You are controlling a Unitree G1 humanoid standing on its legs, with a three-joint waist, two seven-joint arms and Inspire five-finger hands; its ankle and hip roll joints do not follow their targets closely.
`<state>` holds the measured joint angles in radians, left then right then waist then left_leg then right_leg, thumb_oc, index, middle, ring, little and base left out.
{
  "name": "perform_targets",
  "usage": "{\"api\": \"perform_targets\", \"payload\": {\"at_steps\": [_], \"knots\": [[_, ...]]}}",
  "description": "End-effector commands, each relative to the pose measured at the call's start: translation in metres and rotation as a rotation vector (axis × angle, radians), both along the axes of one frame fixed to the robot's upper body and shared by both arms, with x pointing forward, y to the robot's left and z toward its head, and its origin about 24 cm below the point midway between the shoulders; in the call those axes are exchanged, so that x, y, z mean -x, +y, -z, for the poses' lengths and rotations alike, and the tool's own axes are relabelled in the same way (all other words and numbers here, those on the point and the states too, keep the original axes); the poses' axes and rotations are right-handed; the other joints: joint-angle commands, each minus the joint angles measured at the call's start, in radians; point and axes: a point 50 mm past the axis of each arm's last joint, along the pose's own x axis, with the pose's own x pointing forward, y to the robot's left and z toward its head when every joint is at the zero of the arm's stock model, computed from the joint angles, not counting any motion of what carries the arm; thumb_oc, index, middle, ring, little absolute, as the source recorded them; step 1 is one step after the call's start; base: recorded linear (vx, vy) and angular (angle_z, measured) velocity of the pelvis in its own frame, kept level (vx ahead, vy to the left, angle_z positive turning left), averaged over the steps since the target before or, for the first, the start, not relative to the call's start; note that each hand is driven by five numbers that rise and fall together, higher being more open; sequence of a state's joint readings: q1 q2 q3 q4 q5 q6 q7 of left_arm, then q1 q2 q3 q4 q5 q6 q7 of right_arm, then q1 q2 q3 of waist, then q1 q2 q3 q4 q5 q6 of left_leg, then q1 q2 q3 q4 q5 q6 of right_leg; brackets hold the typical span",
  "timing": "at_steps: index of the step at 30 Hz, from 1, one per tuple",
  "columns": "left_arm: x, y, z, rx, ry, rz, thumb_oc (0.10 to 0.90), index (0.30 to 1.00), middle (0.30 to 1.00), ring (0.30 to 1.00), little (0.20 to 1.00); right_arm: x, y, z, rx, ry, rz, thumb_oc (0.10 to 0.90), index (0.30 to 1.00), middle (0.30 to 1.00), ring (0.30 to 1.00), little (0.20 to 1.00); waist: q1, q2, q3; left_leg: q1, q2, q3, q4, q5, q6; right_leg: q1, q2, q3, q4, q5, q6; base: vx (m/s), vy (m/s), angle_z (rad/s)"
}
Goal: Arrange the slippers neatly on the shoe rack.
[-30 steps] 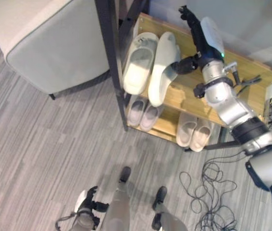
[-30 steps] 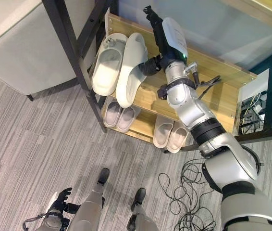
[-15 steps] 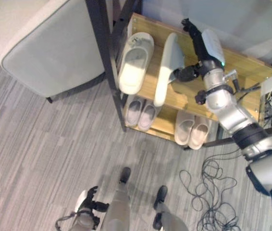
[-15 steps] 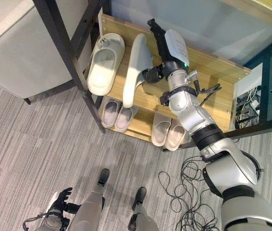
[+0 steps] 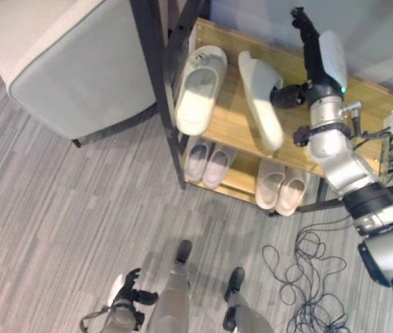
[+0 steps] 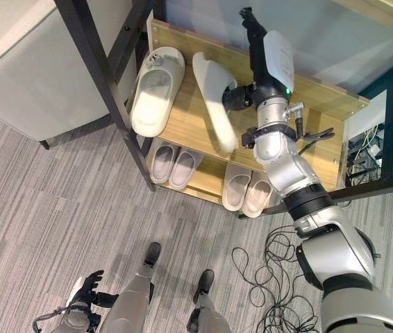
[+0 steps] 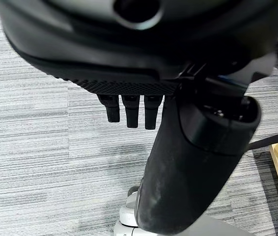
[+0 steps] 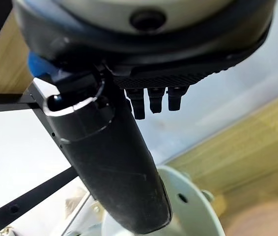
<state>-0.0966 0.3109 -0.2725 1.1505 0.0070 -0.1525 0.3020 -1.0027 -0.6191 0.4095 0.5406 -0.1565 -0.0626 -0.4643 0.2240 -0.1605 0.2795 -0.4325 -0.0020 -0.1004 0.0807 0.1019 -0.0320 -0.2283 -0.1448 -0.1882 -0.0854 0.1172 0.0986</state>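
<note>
Two pale green slippers lie on the wooden upper shelf of the shoe rack. The left slipper rests flat, opening up, by the black post. The right slipper is tipped on its edge and slants toward the shelf's front. My right hand reaches over the shelf with straight fingers pointing to the back wall; its thumb presses the tipped slipper's side. The right wrist view has that thumb over the pale slipper. My left hand hangs low over the floor, fingers relaxed.
Two pairs of pale slippers sit on the lower shelf. A black frame post stands at the rack's left front. A grey armchair is close on the left. Grey plank floor lies in front.
The right slipper has swung away from the left one, from overlapping it to slanting right with a gap between them. My right hand moved right with it. The camera shifted slightly.
</note>
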Motion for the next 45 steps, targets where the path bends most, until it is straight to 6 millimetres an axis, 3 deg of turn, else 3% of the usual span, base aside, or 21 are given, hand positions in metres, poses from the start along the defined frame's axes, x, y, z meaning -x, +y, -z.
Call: {"api": "perform_targets", "payload": {"at_steps": [1, 14, 21, 25, 31, 37, 45], "knots": [[0.011, -0.001, 0.006, -0.034, 0.046, 0.0, 0.8, 0.9, 0.9, 0.9, 0.9, 0.026, -0.018, -0.059, -0.003, -0.302, 0.028, 0.8, 0.9, 0.9, 0.9, 0.9, -0.001, 0.024, -0.036, 0.166, -0.026, -0.001, -0.121, -0.099, 0.037, 0.098, 0.0, 0.009, 0.09, -0.101, 0.069, 0.0, 0.0, 0.0], [0.011, 0.0, 0.007, -0.03, 0.057, -0.015, 0.8, 0.9, 0.9, 0.9, 0.9, 0.017, -0.002, -0.046, -0.055, -0.195, -0.077, 0.8, 0.9, 0.9, 0.9, 0.9, 0.003, 0.025, -0.024, 0.151, -0.03, 0.002, -0.112, -0.096, 0.036, 0.092, -0.002, 0.001, 0.092, -0.097, 0.068, 0.0, 0.0, 0.0], [0.013, 0.002, 0.007, -0.033, 0.062, -0.029, 0.8, 0.9, 0.9, 0.9, 0.9, 0.022, -0.009, -0.039, -0.099, -0.216, -0.067, 0.8, 0.9, 0.9, 0.9, 0.9, -0.001, 0.025, -0.025, 0.157, -0.029, 0.002, -0.115, -0.098, 0.039, 0.092, -0.002, 0.001, 0.101, -0.099, 0.069, 0.0, 0.0, 0.0], [0.016, -0.001, 0.009, -0.027, 0.069, -0.031, 0.8, 0.9, 0.9, 0.9, 0.9, 0.031, -0.024, -0.031, -0.142, -0.254, -0.031, 0.8, 0.9, 0.9, 0.9, 0.9, -0.009, 0.031, -0.028, 0.167, -0.028, 0.005, -0.118, -0.101, 0.041, 0.094, -0.002, 0.003, 0.105, -0.103, 0.068, 0.0, 0.005, 0.03], [0.02, -0.006, 0.012, -0.01, 0.077, -0.028, 0.8, 0.9, 0.9, 0.9, 0.9, 0.039, -0.051, 0.002, -0.217, -0.203, 0.044, 0.8, 0.9, 0.9, 0.9, 0.9, -0.022, 0.04, -0.039, 0.183, -0.028, 0.011, -0.124, -0.107, 0.044, 0.099, -0.003, 0.004, 0.108, -0.11, 0.07, 0.0, -0.001, -0.01], [0.028, -0.006, 0.014, -0.003, 0.1, -0.037, 0.8, 0.9, 0.9, 0.9, 0.9, 0.04, -0.064, 0.034, -0.347, -0.118, 0.052, 0.8, 0.9, 0.9, 0.9, 0.9, -0.028, 0.043, -0.054, 0.196, -0.028, 0.013, -0.126, -0.11, 0.045, 0.11, -0.003, 0.004, 0.101, -0.115, 0.07, 0.0, -0.003, -0.02], [0.038, -0.005, 0.018, 0.007, 0.137, -0.039, 0.8, 0.9, 0.9, 0.9, 0.9, 0.032, -0.058, 0.069, -0.393, 0.06, -0.017, 0.8, 0.9, 0.9, 0.9, 0.9, -0.03, 0.039, -0.068, 0.208, -0.029, 0.014, -0.132, -0.111, 0.044, 0.119, -0.003, 0.003, 0.094, -0.115, 0.069, 0.0, -0.001, 0.0]]}}
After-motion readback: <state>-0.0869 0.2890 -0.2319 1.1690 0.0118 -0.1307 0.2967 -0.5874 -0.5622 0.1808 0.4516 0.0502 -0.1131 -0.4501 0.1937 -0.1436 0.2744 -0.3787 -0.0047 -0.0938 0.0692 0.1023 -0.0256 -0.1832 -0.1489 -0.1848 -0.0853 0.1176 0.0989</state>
